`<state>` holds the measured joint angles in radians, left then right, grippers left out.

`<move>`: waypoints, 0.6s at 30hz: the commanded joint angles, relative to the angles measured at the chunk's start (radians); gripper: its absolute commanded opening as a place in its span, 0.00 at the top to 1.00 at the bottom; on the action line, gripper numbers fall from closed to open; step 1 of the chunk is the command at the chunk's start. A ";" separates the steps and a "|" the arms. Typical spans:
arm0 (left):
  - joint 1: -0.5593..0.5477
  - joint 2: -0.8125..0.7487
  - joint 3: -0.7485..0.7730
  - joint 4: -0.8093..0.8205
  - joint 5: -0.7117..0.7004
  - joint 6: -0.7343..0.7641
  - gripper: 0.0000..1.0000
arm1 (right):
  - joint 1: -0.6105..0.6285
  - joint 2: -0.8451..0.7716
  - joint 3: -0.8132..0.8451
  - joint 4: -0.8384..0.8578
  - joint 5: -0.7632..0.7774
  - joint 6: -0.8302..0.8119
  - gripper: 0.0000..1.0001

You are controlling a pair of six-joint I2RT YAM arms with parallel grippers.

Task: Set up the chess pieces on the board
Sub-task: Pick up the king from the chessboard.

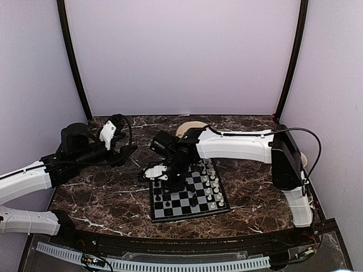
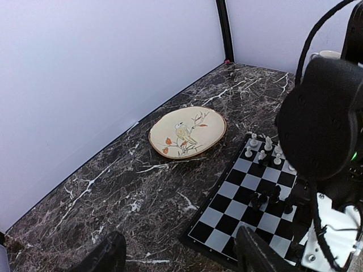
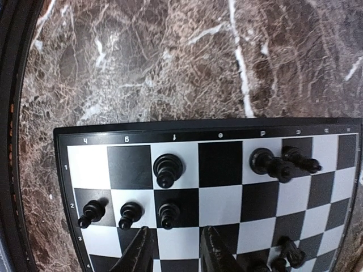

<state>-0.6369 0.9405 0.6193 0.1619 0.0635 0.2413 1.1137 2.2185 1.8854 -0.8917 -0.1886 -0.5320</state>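
Note:
The board lies at the table's middle front; it also shows in the right wrist view and the left wrist view. Black chess pieces stand on its near-left squares, with three black pawns in a row. White chess pieces stand along its right side and show in the left wrist view. My right gripper hovers over the board's left part, open and empty, just behind the third pawn. My left gripper is open and empty, left of the board.
A round beige plate with a bird drawing lies behind the board. A white cup stands at the far right. Purple walls enclose the table on three sides. The right arm stretches across above the board.

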 commanded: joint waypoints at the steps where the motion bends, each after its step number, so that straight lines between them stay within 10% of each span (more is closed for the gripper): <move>1: 0.006 -0.002 0.025 -0.002 0.010 -0.006 0.32 | -0.009 -0.118 -0.025 0.016 0.018 0.031 0.70; 18: 0.006 0.009 0.022 -0.003 0.026 0.009 0.32 | -0.190 -0.168 -0.196 0.138 0.124 0.078 0.75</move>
<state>-0.6369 0.9482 0.6193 0.1619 0.0723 0.2424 0.9363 2.0422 1.6756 -0.8047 -0.1020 -0.4843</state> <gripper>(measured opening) 0.675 0.255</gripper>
